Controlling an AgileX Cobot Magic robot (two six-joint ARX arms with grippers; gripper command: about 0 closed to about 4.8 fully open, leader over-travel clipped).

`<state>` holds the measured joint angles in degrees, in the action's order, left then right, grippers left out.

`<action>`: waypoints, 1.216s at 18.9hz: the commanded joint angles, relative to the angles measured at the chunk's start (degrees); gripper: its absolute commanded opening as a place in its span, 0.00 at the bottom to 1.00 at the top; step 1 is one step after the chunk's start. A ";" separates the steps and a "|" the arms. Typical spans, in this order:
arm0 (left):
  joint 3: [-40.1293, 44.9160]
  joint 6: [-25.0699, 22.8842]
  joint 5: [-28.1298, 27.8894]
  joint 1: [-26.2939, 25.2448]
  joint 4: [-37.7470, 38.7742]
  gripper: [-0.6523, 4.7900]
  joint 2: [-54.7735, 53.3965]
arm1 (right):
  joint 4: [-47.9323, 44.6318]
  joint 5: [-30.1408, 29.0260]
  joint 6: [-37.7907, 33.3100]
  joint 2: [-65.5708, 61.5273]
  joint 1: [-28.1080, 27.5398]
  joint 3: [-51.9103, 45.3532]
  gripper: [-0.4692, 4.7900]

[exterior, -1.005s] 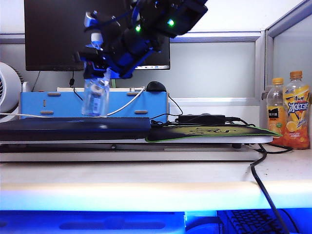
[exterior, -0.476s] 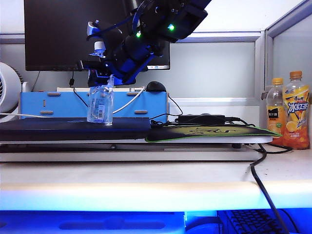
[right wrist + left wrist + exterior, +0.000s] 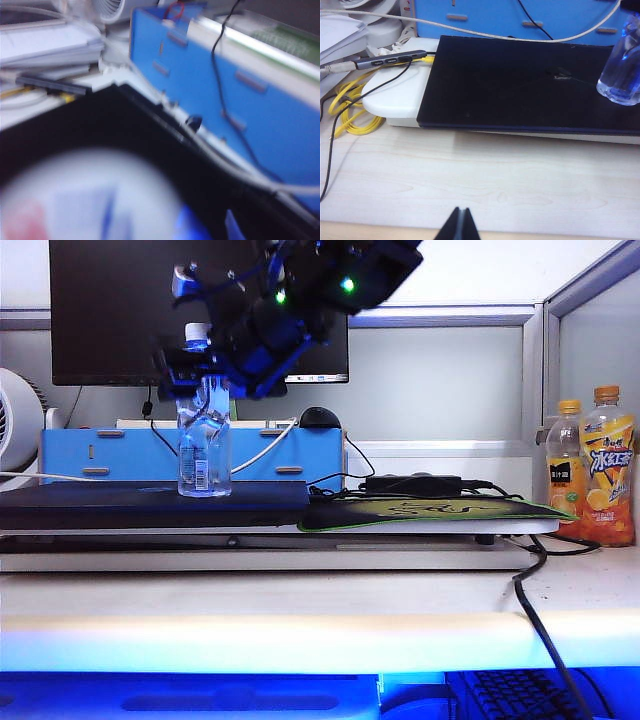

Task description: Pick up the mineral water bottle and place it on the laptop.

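Observation:
The mineral water bottle (image 3: 204,450) stands upright on the right part of the laptop (image 3: 120,502), a flat dark slab. My right gripper (image 3: 212,385) hangs over the bottle's top, its jaws spread round the neck and open. In the right wrist view the bottle's white cap (image 3: 85,200) is a big blur close to the camera, and a blue fingertip (image 3: 231,226) stands apart from it. In the left wrist view my left gripper (image 3: 462,222) is shut over the bare wooden desk, in front of the laptop (image 3: 520,85), with the bottle's base (image 3: 622,75) at the frame's edge.
A green-black mouse mat (image 3: 430,510) lies right of the laptop. Two orange-capped juice bottles (image 3: 608,465) stand at the far right. Behind are a black monitor (image 3: 110,310) and a blue box (image 3: 110,455). A black cable (image 3: 535,600) runs over the front edge. Yellow cable (image 3: 350,107) lies beside the laptop.
The bottle hung tilted in the right gripper over the laptop, came down onto it, and now stands upright. The jaws have spread off it.

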<state>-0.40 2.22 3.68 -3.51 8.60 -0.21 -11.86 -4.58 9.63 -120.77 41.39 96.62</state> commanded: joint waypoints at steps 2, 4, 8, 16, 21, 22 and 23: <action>0.00 -0.09 0.20 0.00 -0.04 0.12 0.13 | -0.24 1.01 1.27 0.74 0.85 7.52 1.00; 0.00 -0.07 0.20 0.00 -0.07 0.12 0.13 | 1.11 2.36 1.40 0.74 1.20 12.85 1.00; 0.00 -0.07 0.20 0.00 -0.04 0.12 0.13 | 9.14 10.60 1.40 2.54 1.20 25.66 0.58; 0.00 -0.09 0.20 0.00 -0.04 0.12 0.13 | 32.61 15.43 4.76 32.48 1.14 30.67 0.08; 0.00 -0.07 0.20 0.00 -0.04 0.12 0.13 | 49.22 15.65 7.13 50.25 1.14 30.64 0.08; 0.00 -0.09 0.20 0.00 -0.07 0.12 0.13 | 52.37 16.50 7.13 52.98 1.16 30.64 0.08; 0.00 -0.07 0.20 0.00 -0.04 0.12 0.13 | 55.28 18.10 7.15 55.36 1.16 30.62 0.08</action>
<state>-0.40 2.22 3.70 -3.51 8.60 -0.16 39.81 11.44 16.56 -67.31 42.54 127.15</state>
